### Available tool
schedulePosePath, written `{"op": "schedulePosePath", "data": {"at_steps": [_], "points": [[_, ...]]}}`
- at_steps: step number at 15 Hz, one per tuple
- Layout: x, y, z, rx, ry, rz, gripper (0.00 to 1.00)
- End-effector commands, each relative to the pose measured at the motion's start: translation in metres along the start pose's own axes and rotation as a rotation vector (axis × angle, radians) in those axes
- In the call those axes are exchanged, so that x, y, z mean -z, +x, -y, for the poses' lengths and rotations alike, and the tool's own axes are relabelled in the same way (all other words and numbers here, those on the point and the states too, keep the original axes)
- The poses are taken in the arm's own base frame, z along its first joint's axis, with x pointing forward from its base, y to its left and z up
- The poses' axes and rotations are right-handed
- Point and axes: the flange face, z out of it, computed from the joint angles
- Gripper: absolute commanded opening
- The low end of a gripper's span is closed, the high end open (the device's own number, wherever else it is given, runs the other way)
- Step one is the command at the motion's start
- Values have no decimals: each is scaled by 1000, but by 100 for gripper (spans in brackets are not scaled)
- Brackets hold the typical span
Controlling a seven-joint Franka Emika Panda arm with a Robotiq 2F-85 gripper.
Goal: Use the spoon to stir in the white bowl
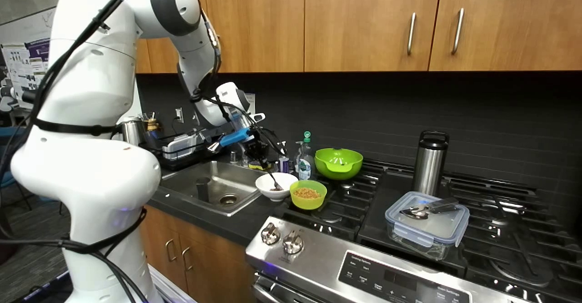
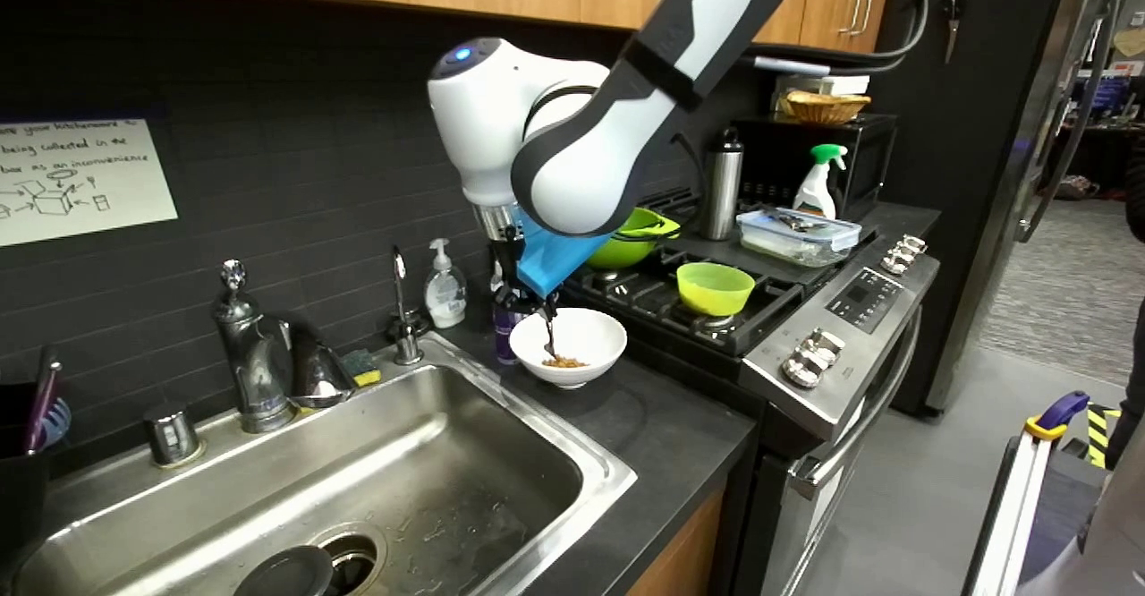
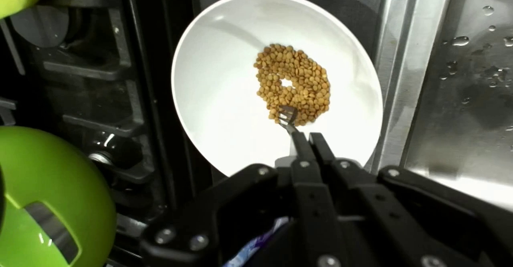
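The white bowl sits upright on the dark counter between sink and stove; it also shows in an exterior view and in the wrist view. Small brown grains lie in it as a ring with a small bare gap. My gripper is shut on a metal fork, tines down among the grains at the ring's near edge. The fork slants into the bowl in an exterior view. The gripper hides its handle. The blue-handled spoon is hidden or out of view.
The yellow-green bowl with grains stands beside the white bowl, on the stove. The larger green bowl is behind it. The sink borders the other side. Bottles stand behind. A lidded container bears metal utensils.
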Motion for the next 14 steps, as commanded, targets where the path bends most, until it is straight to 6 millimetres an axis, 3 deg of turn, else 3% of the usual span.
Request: {"op": "schedulePosePath", "data": {"at_steps": [1,7,14], "points": [[-6,-6,-9,-11,11,21,1],[-5,-19,7,15,30,37,1],[9,-10,26,32,51,10,1]]}}
